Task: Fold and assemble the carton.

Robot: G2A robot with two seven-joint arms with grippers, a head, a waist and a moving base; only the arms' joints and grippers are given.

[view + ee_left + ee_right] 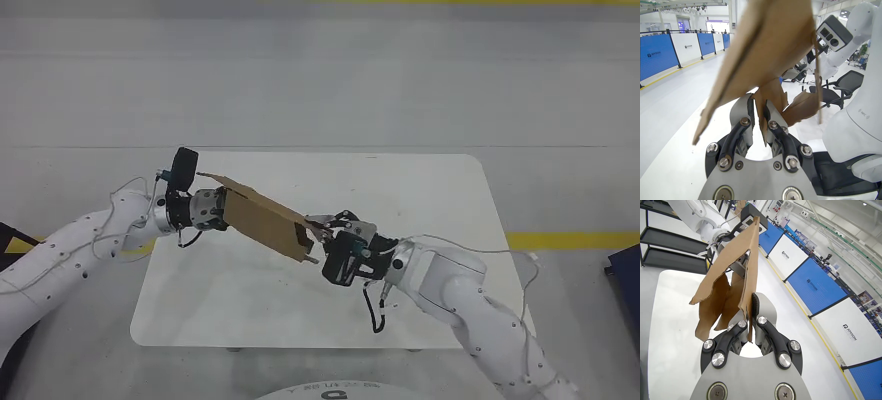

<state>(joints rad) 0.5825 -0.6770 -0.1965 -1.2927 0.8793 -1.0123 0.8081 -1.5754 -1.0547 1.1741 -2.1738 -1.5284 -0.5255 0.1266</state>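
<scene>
While it is held clear of the worktop [420, 190], the carton [262, 218] is spanned between both hands, running from 10 o'clock to 4 o'clock over the worktop's left-centre in the top view. The left hand [758, 108] is opening around a flap edge at the 10 o'clock end. The right hand [750, 313] is pinched narrow on a panel edge at the 4 o'clock end. The carton is seen as a half-opened sleeve: panels splayed, end flaps hanging loose, nothing tucked.

Step judged: sleeve being opened and squared, early in the task. Next move, as judged: the sleeve must be let go by the left hand and held clear of the worktop by the right alone. One grip must be released before any flap can be folded. Tearing or slip at the thin pinched edges is to be watched.
</scene>
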